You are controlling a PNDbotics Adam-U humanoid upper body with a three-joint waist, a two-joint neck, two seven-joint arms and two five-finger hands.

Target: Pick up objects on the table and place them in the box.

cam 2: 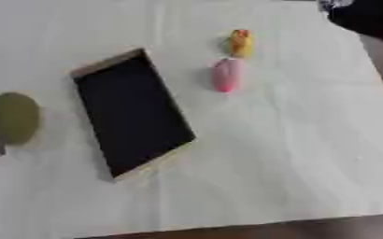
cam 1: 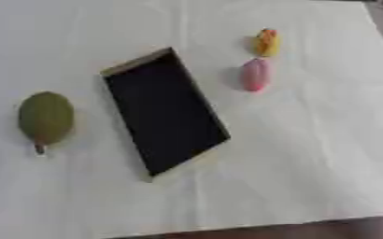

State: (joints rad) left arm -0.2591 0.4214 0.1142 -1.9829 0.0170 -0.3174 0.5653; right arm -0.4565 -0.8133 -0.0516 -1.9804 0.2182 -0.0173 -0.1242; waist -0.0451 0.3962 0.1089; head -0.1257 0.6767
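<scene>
Left eye view shows a white-covered worktop [cam 1: 309,154] with a long, shallow box [cam 1: 165,112] lying askew near its middle, its inside dark and its rim tan, one short end toward the far left and the other toward the near right. To the left of the box, apart from it, lies a green rounded object [cam 1: 45,117] with a short stem pointing toward the near edge. To the right of the box's far end lies a pink oval object [cam 1: 255,74], and just beyond it a smaller yellow and orange object [cam 1: 266,42]; the two sit close together. Neither hand appears in either view, so whether they are released or clenched cannot be told. All three objects lie outside the box.
</scene>
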